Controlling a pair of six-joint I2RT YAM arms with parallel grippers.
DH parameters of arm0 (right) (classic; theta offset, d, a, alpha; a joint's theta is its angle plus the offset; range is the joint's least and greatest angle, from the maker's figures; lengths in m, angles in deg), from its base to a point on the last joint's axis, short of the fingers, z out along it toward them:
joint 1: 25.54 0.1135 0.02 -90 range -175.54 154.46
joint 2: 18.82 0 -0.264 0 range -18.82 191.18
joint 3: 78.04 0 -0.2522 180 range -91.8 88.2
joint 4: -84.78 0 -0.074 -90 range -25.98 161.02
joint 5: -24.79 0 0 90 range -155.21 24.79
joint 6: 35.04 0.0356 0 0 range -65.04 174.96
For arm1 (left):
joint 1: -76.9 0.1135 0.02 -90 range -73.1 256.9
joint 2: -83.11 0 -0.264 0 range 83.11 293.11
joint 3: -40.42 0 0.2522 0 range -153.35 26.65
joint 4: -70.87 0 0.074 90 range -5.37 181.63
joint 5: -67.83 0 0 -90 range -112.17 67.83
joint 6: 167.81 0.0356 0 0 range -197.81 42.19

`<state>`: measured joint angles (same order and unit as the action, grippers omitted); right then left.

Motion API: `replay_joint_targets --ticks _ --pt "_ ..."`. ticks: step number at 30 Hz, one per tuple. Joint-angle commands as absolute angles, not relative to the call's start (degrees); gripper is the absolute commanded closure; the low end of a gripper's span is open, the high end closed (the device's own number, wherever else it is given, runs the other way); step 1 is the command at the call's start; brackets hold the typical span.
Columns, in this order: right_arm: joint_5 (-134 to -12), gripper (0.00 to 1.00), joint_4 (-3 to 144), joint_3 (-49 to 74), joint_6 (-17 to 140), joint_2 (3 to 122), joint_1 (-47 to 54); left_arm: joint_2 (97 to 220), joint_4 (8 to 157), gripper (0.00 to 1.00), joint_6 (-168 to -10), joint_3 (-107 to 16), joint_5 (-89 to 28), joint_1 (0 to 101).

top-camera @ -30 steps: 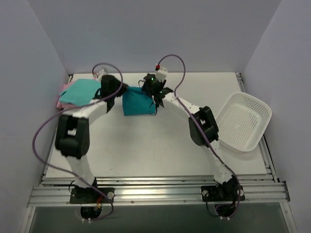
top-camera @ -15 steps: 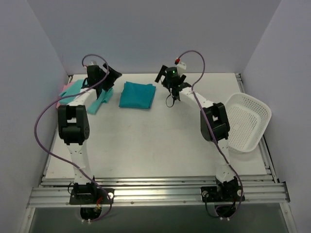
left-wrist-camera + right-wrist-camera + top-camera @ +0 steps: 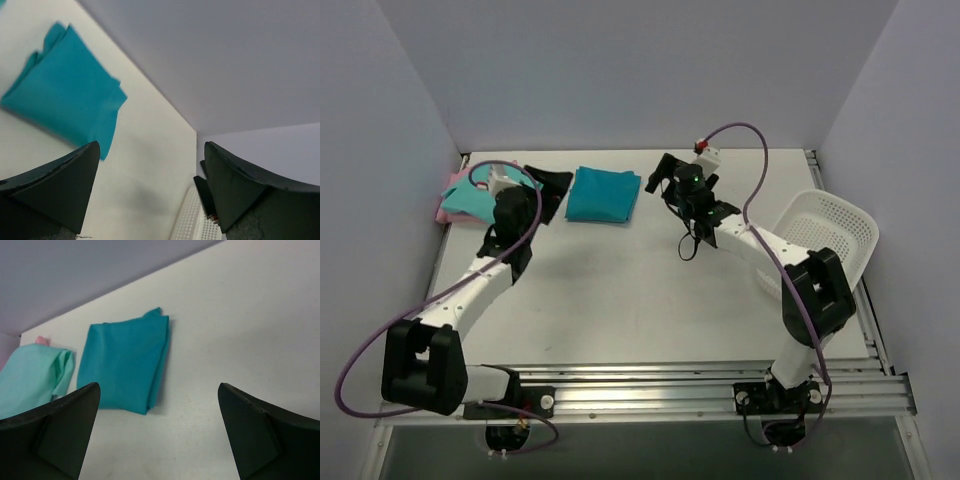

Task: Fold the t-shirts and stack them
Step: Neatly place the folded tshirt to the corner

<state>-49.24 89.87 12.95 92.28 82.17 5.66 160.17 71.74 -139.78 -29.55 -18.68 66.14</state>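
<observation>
The deep teal t-shirt (image 3: pixel 605 195) lies folded flat at the back middle of the table, and shows too in the left wrist view (image 3: pixel 65 112) and the right wrist view (image 3: pixel 125 365). The mint green t-shirt (image 3: pixel 470 193) lies at the back left on the pale pink t-shirt (image 3: pixel 444 213), of which only an edge shows; both appear in the right wrist view, mint (image 3: pixel 30 380) and pink (image 3: pixel 41 340). My left gripper (image 3: pixel 551 193) is open just left of the teal shirt, holding nothing. My right gripper (image 3: pixel 665 180) is open just right of it, holding nothing.
A white perforated basket (image 3: pixel 820 250) stands tilted at the right edge of the table, its corner also seen in the left wrist view (image 3: pixel 192 220). Walls close the table at the back and on both sides.
Both grippers have opened and let go of the teal shirt, which now lies folded on the table. Both arms have drawn away from it.
</observation>
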Motion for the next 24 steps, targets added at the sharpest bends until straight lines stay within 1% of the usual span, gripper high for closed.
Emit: replay_joint_targets --ticks 1,2,3,4,5,6,7,8,9,10,11,12,13,14,15,16,17,18,19,20,21,22,23,24 --pt "-45.3 0.00 91.1 18.4 93.7 74.0 5.5 159.1 56.0 0.06 -149.2 -16.9 -9.1 60.1" --pt "-44.7 0.00 91.2 21.5 93.6 70.8 5.6 160.4 50.2 0.06 -150.6 -14.2 -9.2 58.7" --pt "-44.1 0.00 91.0 23.0 93.5 69.2 5.6 162.7 37.3 0.06 -151.7 -11.3 -13.5 58.8" --pt "-43.3 0.00 90.6 24.2 93.2 67.8 5.6 169.4 29.3 0.06 -152.6 -10.7 -16.9 59.3" --pt "-42.4 0.00 90.3 26.3 93.0 65.2 5.6 172.6 19.9 0.06 -151.8 -10.4 -19.9 60.5" --pt "-40.5 0.00 89.9 27.3 92.6 64.0 5.2 175.2 6.5 0.06 -149.8 -10.7 -21.4 60.4" --pt "-39.7 0.00 89.6 28.1 92.1 62.9 4.9 175.1 8.1 0.06 -148.7 -12.1 -22.2 60.2" --pt "-39.1 0.00 89.2 29.1 92.1 61.3 4.6 173.0 16.8 0.06 -148.1 -14.7 -21.4 59.5" --pt "-38.7 0.00 88.7 29.5 92.2 60.6 4.1 169.9 49.0 0.06 -146.6 -19.3 -19.3 58.5" --pt "-38.5 0.00 88.5 29.7 92.5 60.1 3.3 166.4 62.3 0.06 -138.4 -31.8 -11.0 56.7" --pt "-38.2 0.00 88.3 29.7 92.5 59.5 3.2 165.6 71.1 0.06 -131.9 -35.9 -6.7 51.6" --pt "-37.8 0.00 88.1 29.7 92.5 59.5 3.2 164.8 70.7 0.06 -125.9 -38.0 -2.0 48.5" --pt "-37.7 0.00 88.1 29.7 92.6 59.5 3.2 162.8 67.8 0.06 -114.5 -37.2 2.4 45.9" --pt "-37.7 0.00 88.2 29.7 92.8 60.1 3.2 161.8 56.0 0.06 -110.6 -34.8 2.9 44.4" --pt "-37.5 0.00 88.9 29.8 92.9 60.5 3.2 160.9 49.5 0.06 -110.2 -31.3 1.9 44.2" --pt "-37.4 0.00 89.1 29.7 93.0 61.2 3.2 159.9 44.3 0.06 -117.3 -27.3 2.4 44.9" --pt "-37.4 0.00 88.9 29.5 93.9 62.8 3.1 160.4 39.2 0.06 -122.1 -19.9 1.0 46.4" --pt "-37.6 0.00 88.2 29.0 94.2 63.6 3.1 162.5 30.0 0.04 -124.7 -18.5 -5.3 49.3" --pt "-38.2 0.00 88.2 28.5 94.4 64.2 3.2 167.1 30.3 0.08 -131.1 -19.2 -11.2 56.3" --pt "-38.4 0.00 88.3 28.5 94.6 65.4 3.2 168.8 34.9 0.24 -134.3 -24.5 -17.5 58.9" --pt "-38.8 0.00 88.9 28.7 94.8 65.7 3.2 170.9 50.0 0.32 -136.2 -27.6 -17.2 60.3" --pt "-39.0 0.00 89.0 28.8 94.8 66.1 3.3 171.5 55.7 0.36 -135.7 -30.0 -15.2 59.9" --pt "-39.0 0.00 89.0 28.9 94.9 66.5 3.4 171.6 62.8 0.37 -136.2 -31.4 -9.3 59.0" --pt "-39.0 0.00 89.0 28.9 94.9 66.6 3.3 171.6 64.0 0.35 -137.5 -31.1 -7.4 58.2"
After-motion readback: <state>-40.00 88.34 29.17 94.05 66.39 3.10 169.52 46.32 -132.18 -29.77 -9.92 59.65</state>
